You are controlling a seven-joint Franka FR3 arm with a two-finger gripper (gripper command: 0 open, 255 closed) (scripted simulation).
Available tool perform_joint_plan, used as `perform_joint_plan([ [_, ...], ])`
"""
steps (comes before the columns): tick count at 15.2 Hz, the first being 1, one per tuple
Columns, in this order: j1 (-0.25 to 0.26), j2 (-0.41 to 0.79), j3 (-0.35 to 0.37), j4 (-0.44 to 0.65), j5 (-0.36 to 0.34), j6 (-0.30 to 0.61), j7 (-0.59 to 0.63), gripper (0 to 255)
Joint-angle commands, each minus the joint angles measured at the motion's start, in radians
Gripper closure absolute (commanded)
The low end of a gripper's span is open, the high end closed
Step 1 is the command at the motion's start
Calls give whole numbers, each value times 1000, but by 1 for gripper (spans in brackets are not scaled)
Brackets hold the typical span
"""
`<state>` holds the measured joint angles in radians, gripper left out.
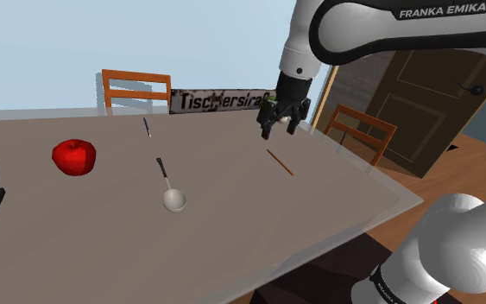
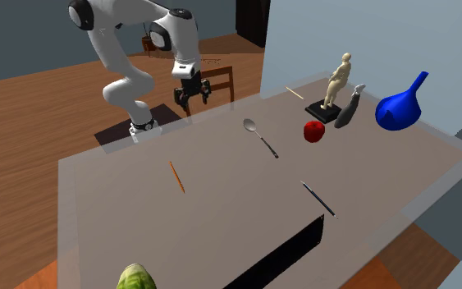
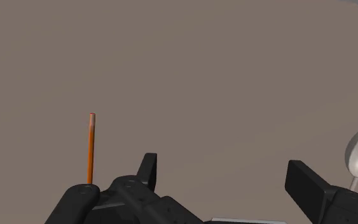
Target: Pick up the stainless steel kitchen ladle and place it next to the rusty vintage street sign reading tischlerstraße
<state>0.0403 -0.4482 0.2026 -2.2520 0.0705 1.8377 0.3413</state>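
Ladle [image 1: 170, 189], judged rigid, light and slick, lying mid-table [image 1: 318, 224] to the shoulder view's left of the gripper [image 1: 280, 131], jaws apart and empty; best grasped across its slim handle.

Blue wall [image 1: 42, 52], brown door [image 1: 413, 86], wooden floor [image 1: 474, 164] (chairs [image 1: 135, 79] beside the table [image 1: 232, 233]).
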Motion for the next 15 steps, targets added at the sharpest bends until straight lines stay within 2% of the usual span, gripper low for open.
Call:
perform_joint_plan([
  [1,7,53,25,9,12,45,37,0],
  [8,24,284,100,115,11,171,157,0],
  [15,57,540,148,285,-39,255,284,0],
])
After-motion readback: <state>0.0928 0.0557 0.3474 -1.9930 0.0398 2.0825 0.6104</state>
